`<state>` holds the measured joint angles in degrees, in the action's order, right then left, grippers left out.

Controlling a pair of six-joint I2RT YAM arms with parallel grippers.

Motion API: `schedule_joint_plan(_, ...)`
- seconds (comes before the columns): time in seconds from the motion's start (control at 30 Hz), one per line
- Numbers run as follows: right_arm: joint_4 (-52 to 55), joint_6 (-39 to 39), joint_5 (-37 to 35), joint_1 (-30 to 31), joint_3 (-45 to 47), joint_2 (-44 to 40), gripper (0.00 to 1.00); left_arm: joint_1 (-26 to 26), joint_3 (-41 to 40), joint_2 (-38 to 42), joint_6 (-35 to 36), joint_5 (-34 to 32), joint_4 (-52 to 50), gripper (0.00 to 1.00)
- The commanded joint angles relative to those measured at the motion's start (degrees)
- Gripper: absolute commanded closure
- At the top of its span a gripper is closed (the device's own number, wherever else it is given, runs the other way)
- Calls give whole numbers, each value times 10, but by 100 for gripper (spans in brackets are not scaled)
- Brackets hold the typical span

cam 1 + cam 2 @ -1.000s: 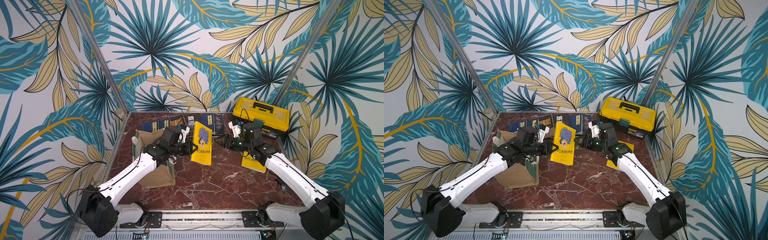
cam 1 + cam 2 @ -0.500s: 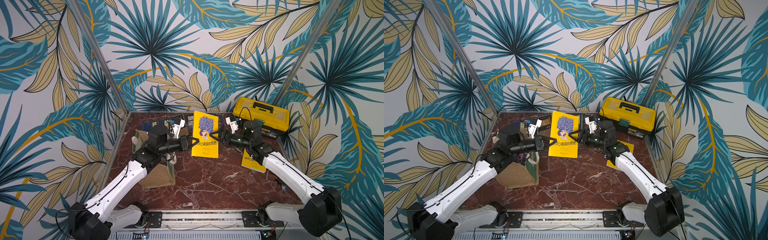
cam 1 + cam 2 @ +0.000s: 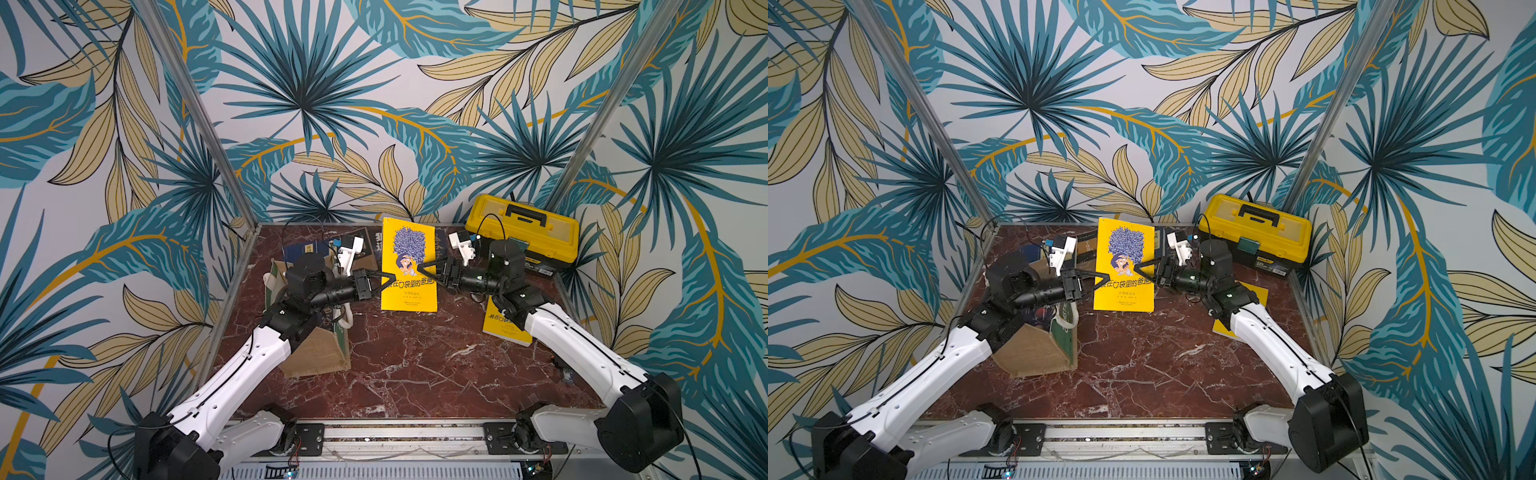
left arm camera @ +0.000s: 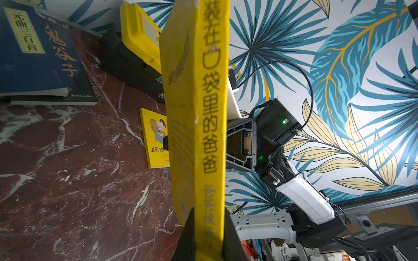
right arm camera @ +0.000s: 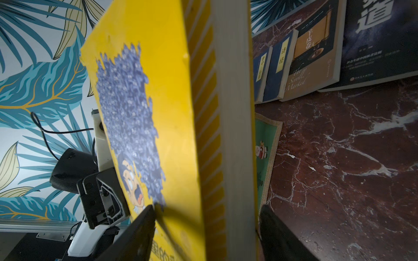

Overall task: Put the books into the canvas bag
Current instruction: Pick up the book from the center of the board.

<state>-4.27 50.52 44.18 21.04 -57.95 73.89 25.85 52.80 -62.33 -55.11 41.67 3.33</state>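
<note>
A bright yellow book (image 3: pixel 409 266) (image 3: pixel 1125 266) hangs in the air above the table's middle, cover facing the front. My left gripper (image 3: pixel 384 279) (image 4: pixel 209 237) is shut on its spine edge. My right gripper (image 3: pixel 428 270) (image 5: pixel 203 232) stands open around the opposite page edge, jaws wider than the book is thick. The tan canvas bag (image 3: pixel 320 353) (image 3: pixel 1034 353) stands under my left arm, its green side panel (image 5: pixel 265 153) showing past the book. Another yellow book (image 3: pixel 505 326) (image 4: pixel 156 140) lies under my right arm. Navy and dark books (image 4: pixel 38 52) (image 5: pixel 316 56) lie along the back.
A yellow-and-black toolbox (image 3: pixel 523 228) (image 3: pixel 1254 232) sits in the back right corner. Bare red marble table (image 3: pixel 415 365) stretches in front of the bag and arms. Patterned walls close the table's left, back and right sides.
The yellow book rose from a tilted hang beside the bag to an upright pose between both arms. My right gripper's jaws have spread apart from it; the left keeps its grip.
</note>
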Motion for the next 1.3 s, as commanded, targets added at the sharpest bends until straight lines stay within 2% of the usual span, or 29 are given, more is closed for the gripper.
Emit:
schedule_joint_plan(0.0,-58,35,38,-2,1,11,28,-13,-10,22,-24,23,100,100)
schedule_joint_plan(0.13,-113,72,61,-1,8,21,27,-22,-19,26,-40,29,119,100)
schedule_joint_plan(0.33,-82,53,57,-2,10,25,27,-32,-26,35,-58,35,138,100)
schedule_joint_plan(0.6,-103,78,81,-1,7,23,28,-45,-43,39,-78,38,151,100)
schedule_joint_plan(0.67,-128,96,91,0,12,23,34,-45,-46,36,-80,37,151,100)
schedule_joint_plan(0.83,-174,134,108,0,15,19,69,-47,-62,35,-86,32,150,100)
schedule_joint_plan(0.93,-177,135,106,1,12,11,81,-48,-72,30,-93,33,150,100)
schedule_joint_plan(1.2,-160,120,102,5,11,1,99,-48,-71,23,-95,46,150,100)
schedule_joint_plan(1.27,-142,107,100,6,9,1,100,-48,-67,23,-91,44,150,92)
